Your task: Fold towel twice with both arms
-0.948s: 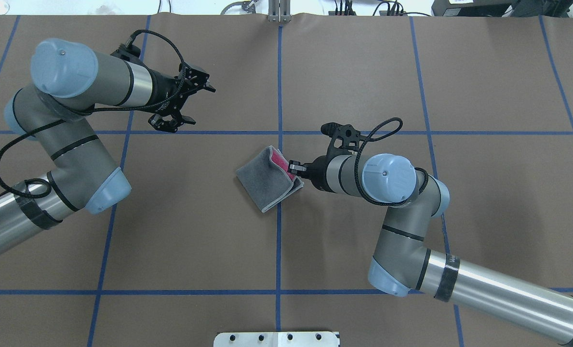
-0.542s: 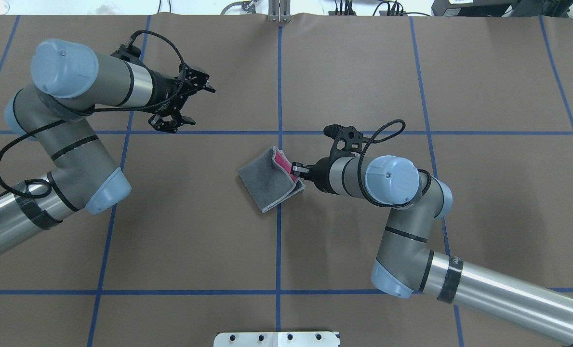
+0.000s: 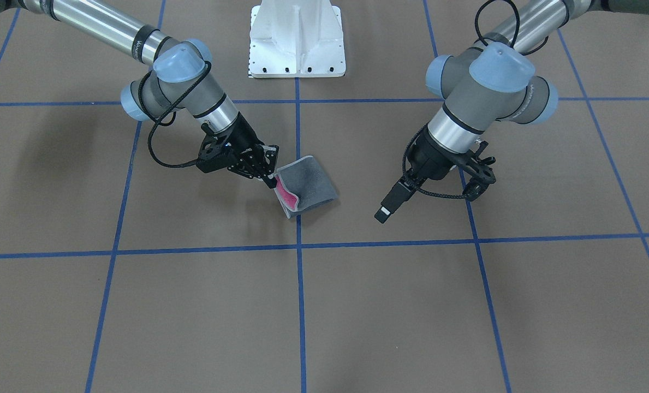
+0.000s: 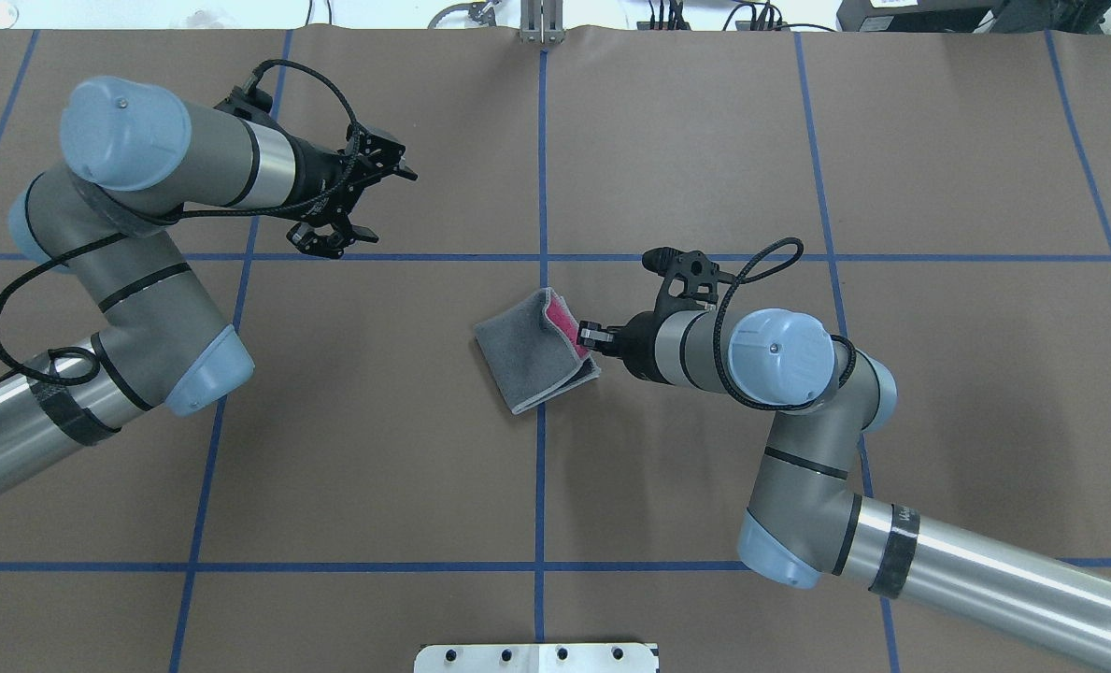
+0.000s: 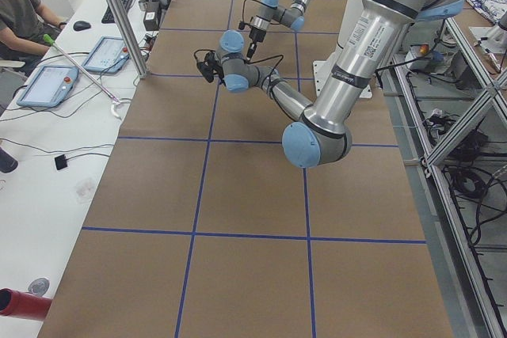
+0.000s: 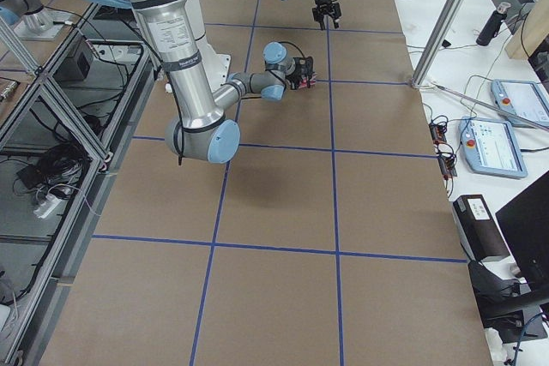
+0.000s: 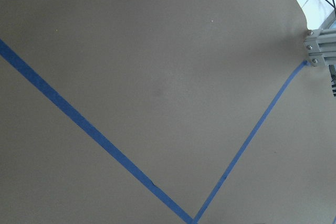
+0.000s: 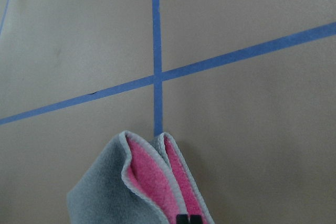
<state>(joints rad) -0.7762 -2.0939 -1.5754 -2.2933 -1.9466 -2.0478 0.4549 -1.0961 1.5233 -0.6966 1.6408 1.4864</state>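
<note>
Right jaws clamp the three-o'clock edge of the small grey-and-pink terry towel (image 4: 527,353); left jaws gape empty at ten o'clock. Second fold likely underway; next: lay flat, release.

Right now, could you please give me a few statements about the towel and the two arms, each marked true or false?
1. The right tool is shut on the edge of the towel. True.
2. The left tool touches the towel. False: it hangs open, well apart from it.
3. The towel shows grey outside and pink inside. True.
4. The towel lies spread flat in one layer. False: it is folded over.
</note>
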